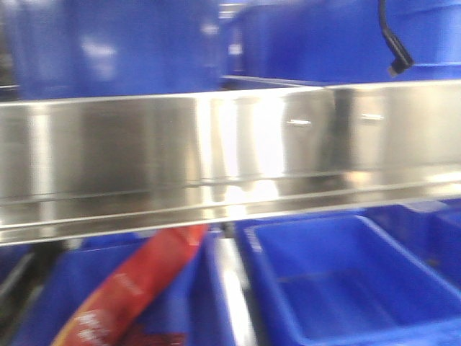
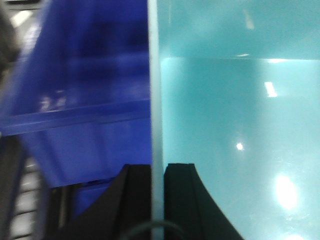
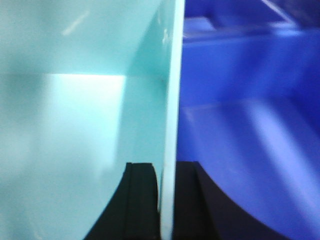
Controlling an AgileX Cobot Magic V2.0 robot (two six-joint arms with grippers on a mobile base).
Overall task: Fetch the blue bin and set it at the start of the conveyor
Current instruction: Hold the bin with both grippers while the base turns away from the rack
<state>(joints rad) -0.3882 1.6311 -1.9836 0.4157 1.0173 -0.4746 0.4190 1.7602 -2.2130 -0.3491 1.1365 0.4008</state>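
Fingers (image 2: 137, 200) of the left end effector (image 2: 157, 200) are pinching one thin wall of the blue bin (image 2: 230, 115), one finger inside and one outside, closed down to the wall's thickness. The right end effector (image 3: 167, 200) is clamping a wall on its own side the same way. Just past each grip, a dark blue bin (image 2: 75, 100) is sitting close alongside. Farther off, in the front view, a steel rail (image 1: 230, 151) is crossing the bench, with more dark bins and a red packet (image 1: 144, 281) below it. The fetch seems to be underway, and the conveyor start is not showing. Next, both arms should be carrying the bin together, level, away from neighbours and rail towards the conveyor start.
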